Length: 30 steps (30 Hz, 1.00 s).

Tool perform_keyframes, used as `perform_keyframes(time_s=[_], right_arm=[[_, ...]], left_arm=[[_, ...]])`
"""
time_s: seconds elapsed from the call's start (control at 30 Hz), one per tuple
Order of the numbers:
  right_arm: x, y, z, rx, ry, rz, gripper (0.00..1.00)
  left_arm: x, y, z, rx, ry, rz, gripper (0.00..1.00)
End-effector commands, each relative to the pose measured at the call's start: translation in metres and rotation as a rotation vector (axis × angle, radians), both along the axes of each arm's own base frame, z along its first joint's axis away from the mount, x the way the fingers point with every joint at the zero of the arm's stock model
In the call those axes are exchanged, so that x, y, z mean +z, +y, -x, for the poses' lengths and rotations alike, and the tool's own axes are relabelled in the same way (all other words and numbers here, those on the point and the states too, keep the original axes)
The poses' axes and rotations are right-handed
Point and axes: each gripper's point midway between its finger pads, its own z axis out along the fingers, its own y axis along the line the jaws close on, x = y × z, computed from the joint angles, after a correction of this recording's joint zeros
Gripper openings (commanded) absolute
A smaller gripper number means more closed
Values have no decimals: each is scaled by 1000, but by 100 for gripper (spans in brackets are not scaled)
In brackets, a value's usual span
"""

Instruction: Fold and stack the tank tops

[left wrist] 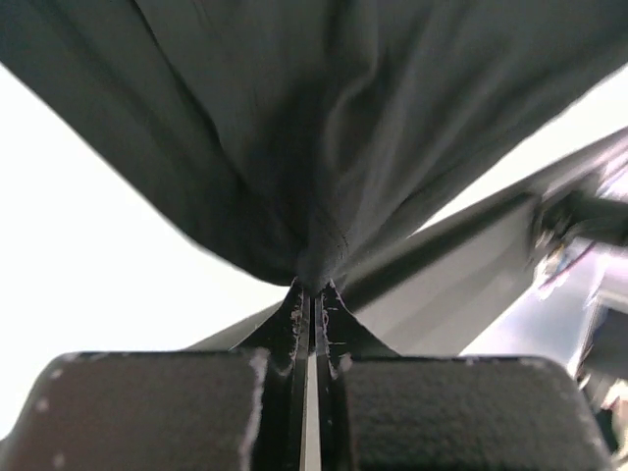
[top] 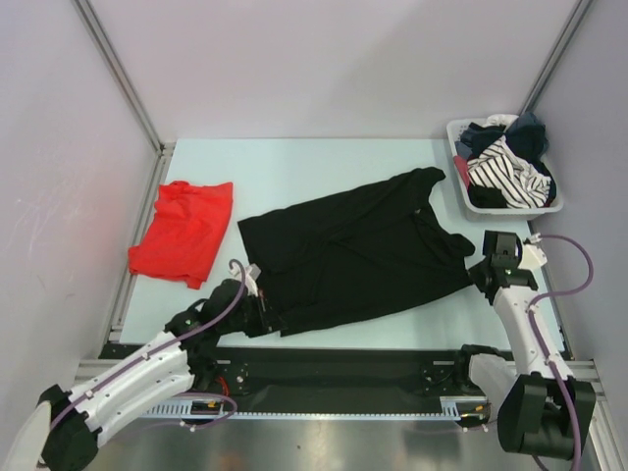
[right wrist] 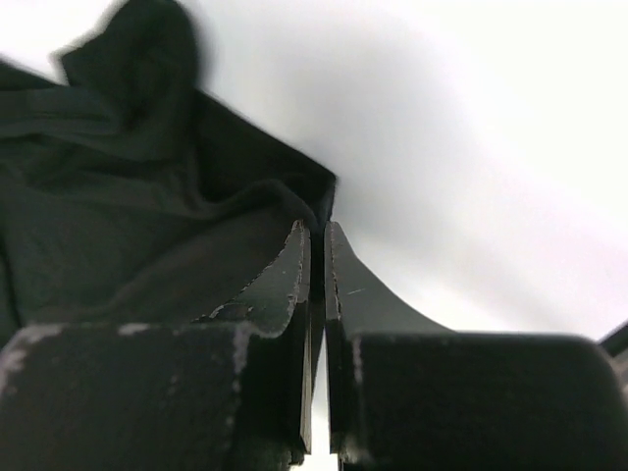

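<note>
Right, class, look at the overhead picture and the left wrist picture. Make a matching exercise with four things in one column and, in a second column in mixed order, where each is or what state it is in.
Column one:
1. red tank top
2. black tank top
3. white basket
4. left gripper

Column two:
A. heaped with clothes, far right corner
B. shut, pinching dark cloth
C. lying alone near the left edge of the table
D. spread across the middle of the table

Pairs: 1-C, 2-D, 3-A, 4-B
</note>
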Motion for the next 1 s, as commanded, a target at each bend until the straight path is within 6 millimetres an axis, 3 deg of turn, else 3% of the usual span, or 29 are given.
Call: perform_keyframes(time_s=[0.0, 0.03, 0.17, 0.23, 0.27, 0.3, 0.4, 0.47, 0.5, 0.53, 0.6, 0.63, 0.77, 0.93, 0.97], right_arm=[[44, -9, -42, 24, -126, 96, 0], [46, -8, -47, 32, -125, 105, 0], [49, -7, -75, 73, -80, 142, 0], [60, -4, -94, 99, -94, 159, 0], [51, -3, -100, 106, -57, 156, 0], [60, -1, -112, 113, -76, 159, 0], [52, 3, -131, 124, -56, 159, 0], [57, 6, -148, 131, -72, 161, 0], [47, 6, -155, 136, -45, 157, 0], [56, 7, -168, 139, -68, 155, 0], [52, 7, -179, 142, -54, 153, 0], [43, 21, -187, 179, -31, 151, 0], [47, 30, -219, 201, -25, 178, 0], [42, 40, -243, 220, -18, 191, 0], [33, 42, -246, 225, 1, 190, 0]], left_arm=[[6, 5, -18, 35, 2, 6, 0], [3, 5, -18, 31, 28, 0, 0], [20, 4, -36, 57, -9, 0, 0], [25, 6, -44, 79, -9, 9, 0], [30, 9, -52, 104, -19, 17, 0], [31, 11, -55, 115, -18, 20, 0], [36, 22, -70, 164, -33, 19, 0], [38, 30, -81, 194, -39, 16, 0], [39, 32, -85, 202, -45, 13, 0], [38, 34, -90, 208, -41, 2, 0], [38, 38, -99, 226, -45, 6, 0], [34, 39, -102, 226, -30, -3, 0], [30, 46, -119, 260, -28, -13, 0], [22, 51, -133, 290, -5, -17, 0], [22, 53, -137, 299, -10, -14, 0]])
